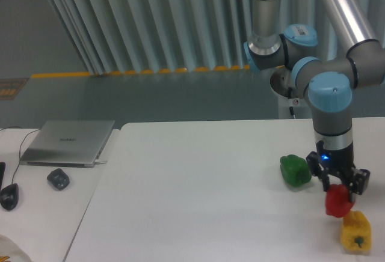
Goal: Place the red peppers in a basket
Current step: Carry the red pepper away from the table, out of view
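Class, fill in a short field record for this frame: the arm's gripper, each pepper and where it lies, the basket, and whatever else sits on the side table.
gripper: holding the red pepper up off the table, fingers either side of its top
red pepper: in the gripper, in the air over the right part of the white table, between the other two peppers
green pepper: left of the gripper, apart from it
yellow pepper: in front of the red one, on the table, lower than it
basket: none in view
side table: closed laptop, two dark mice
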